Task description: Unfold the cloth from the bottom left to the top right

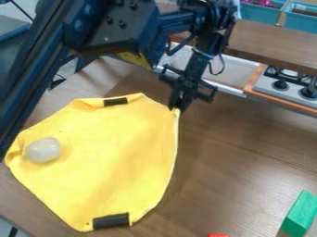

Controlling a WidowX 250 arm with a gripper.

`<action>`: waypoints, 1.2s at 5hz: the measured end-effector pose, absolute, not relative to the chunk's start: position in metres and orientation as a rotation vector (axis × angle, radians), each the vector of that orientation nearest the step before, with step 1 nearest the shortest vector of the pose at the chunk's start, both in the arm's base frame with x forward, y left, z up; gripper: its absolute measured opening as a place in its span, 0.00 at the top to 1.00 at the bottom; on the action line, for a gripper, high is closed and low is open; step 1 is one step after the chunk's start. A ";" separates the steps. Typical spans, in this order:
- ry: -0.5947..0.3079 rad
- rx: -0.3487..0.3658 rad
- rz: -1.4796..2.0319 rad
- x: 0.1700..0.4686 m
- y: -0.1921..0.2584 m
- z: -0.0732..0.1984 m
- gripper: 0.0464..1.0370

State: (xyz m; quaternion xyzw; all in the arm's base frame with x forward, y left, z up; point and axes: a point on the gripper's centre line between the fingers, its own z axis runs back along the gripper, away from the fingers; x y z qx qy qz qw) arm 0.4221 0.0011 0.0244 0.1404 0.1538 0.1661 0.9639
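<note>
Yellow cloth, corner pinched in the claw; rest lower left

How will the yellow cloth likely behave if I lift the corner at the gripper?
The yellow cloth will probably droop, judging by its softly folded edge. The rounded pale object resting on it may roll as the fabric tilts.

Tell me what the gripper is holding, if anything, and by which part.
The gripper holds the yellow cloth, pinched at its upper-right corner as the camera sees it.
</note>
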 end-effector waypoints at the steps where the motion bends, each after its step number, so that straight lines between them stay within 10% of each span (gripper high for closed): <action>1: 0.335 0.270 0.342 0.413 -0.001 0.003 0.51; 3: 0.330 0.207 0.332 0.403 0.002 0.006 0.04; 6: 0.126 0.062 0.305 0.378 0.015 0.059 0.04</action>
